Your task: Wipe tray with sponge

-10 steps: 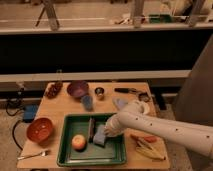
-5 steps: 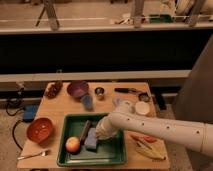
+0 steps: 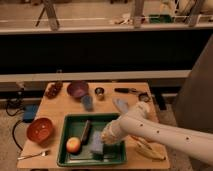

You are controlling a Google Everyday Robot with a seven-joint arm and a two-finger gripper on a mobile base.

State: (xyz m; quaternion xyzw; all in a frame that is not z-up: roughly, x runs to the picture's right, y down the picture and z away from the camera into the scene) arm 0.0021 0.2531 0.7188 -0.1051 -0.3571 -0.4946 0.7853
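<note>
The dark green tray [image 3: 64,150] lies at the table's front centre. Above its floor hangs the blue-grey sponge [image 3: 96,144], right of the middle. My gripper [image 3: 106,137] reaches in from the right on a white arm, shut on the sponge's right end. The sponge is held up off the tray floor. A red-yellow apple [image 3: 73,145] sits in the tray's front left, and a dark narrow brush [image 3: 86,131] lies between apple and sponge. The arm hides the tray's right rim.
An orange bowl [image 3: 40,129] and a fork [image 3: 32,156] lie left of the tray. Behind it stand a purple bowl [image 3: 77,89], a blue cup [image 3: 87,102] and a small metal cup [image 3: 100,92]. A yellowish item [image 3: 148,150] lies under the arm.
The gripper and the sponge slid left across the tray floor, then came a little back toward the tray's front. Apple and brush shifted a little to the left.
</note>
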